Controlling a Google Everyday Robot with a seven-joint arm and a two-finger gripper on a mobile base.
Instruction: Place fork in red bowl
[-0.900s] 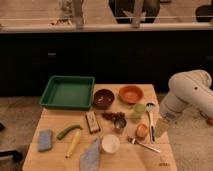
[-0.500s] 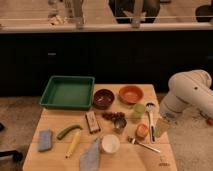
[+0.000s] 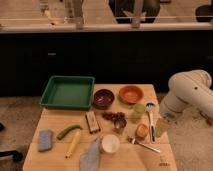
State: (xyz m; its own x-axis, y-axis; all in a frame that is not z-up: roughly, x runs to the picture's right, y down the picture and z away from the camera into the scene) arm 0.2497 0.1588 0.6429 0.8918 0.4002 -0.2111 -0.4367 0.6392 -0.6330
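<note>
The fork (image 3: pixel 143 145), slim and silvery, lies flat near the table's front right, prongs toward the left. Two reddish bowls stand at the back: a dark red bowl (image 3: pixel 103 98) and an orange-red bowl (image 3: pixel 131 94); I cannot tell which one is the red bowl. My gripper (image 3: pixel 161 128) hangs from the white arm (image 3: pixel 189 94) at the table's right edge, just right of and above the fork. It is open, pointing down, with nothing in it.
A green tray (image 3: pixel 50 95) sits at the back left. A long pale-handled utensil (image 3: pixel 151 120), a green cup (image 3: pixel 138 110), an orange fruit (image 3: pixel 142 130), a white cup (image 3: pixel 110 144), a grey cloth (image 3: pixel 90 155) and a brown bar (image 3: pixel 92 122) crowd the middle. A blue sponge (image 3: pixel 45 140) lies front left.
</note>
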